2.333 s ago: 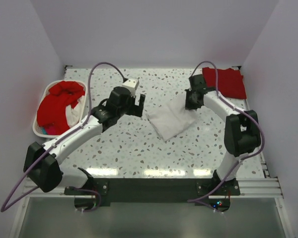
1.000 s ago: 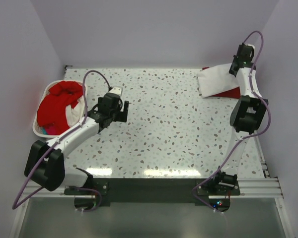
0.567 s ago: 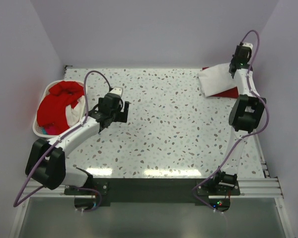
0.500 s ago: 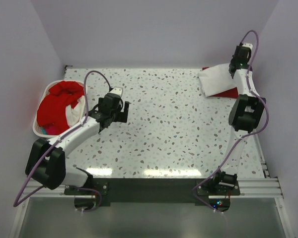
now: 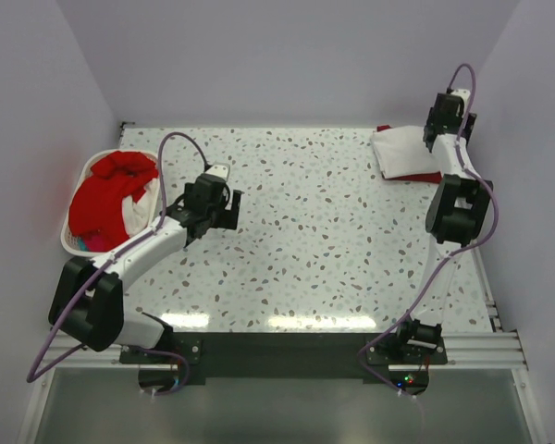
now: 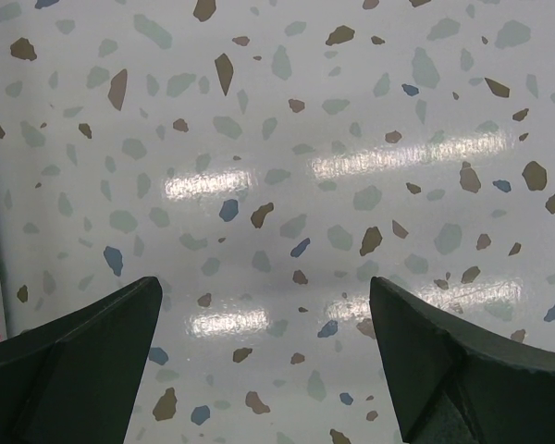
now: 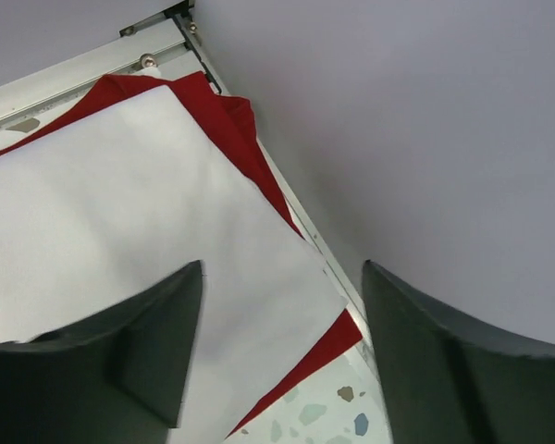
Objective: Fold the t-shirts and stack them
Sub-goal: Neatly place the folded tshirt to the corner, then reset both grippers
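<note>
— So, where is the white t-shirt (image 5: 402,151)?

— Folded, at the far right corner, lying on the folded red t-shirt (image 5: 425,176). The red edge peeks out along its right and near sides. I'd judge that's the stack.

— Is the right gripper (image 5: 441,120) holding it?

— No. Its fingers stand apart just above the cloth, with nothing between them.

— And the left gripper (image 5: 217,208)?

— Spread wide and empty over the bare table (image 5: 333,240), left of centre. It's likely poised for the basket (image 5: 74,242) at the left edge, where more red t-shirts (image 5: 106,194) lie heaped and unfolded.
</note>
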Available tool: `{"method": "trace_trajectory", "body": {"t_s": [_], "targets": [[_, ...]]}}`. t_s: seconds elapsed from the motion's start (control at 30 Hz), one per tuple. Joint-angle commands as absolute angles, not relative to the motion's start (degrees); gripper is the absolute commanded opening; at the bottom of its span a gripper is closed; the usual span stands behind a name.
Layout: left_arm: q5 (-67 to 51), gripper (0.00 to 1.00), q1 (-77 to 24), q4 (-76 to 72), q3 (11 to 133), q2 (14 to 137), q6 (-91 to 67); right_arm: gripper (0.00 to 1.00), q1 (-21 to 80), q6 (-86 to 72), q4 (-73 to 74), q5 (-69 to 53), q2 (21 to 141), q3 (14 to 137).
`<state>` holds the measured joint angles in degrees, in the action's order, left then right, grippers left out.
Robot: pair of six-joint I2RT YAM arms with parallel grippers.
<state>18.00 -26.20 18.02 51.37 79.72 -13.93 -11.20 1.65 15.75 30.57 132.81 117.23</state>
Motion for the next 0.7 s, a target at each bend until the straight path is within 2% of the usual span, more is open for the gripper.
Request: {"method": "trace_trajectory", "body": {"t_s": [0.0,0.23,0.4,0.53,0.67], "targets": [[17.5,1.00,-25.8,16.5,52.6,79.5,-13.4,0.79,-10.7,1.1,12.4,32.2,129.2,115.8],[17.2,1.00,-25.8,16.4,52.6,77.1,-13.8,0.94,-5.7,1.5,14.6,29.7,121.0,110.3],[17.4,1.00,-25.8,16.5,52.4,74.4,-14.1,0.98,-0.4,-2.8,19.6,25.7,111.6,102.7],[17.8,1.00,-25.8,15.8,51.2,69.5,-14.7,0.98,3.0,-9.8,26.3,18.0,101.5,95.1],[18.5,1.00,-25.8,18.0,51.4,65.3,-16.6,0.99,3.1,-13.9,32.2,11.9,85.1,88.3]]}}
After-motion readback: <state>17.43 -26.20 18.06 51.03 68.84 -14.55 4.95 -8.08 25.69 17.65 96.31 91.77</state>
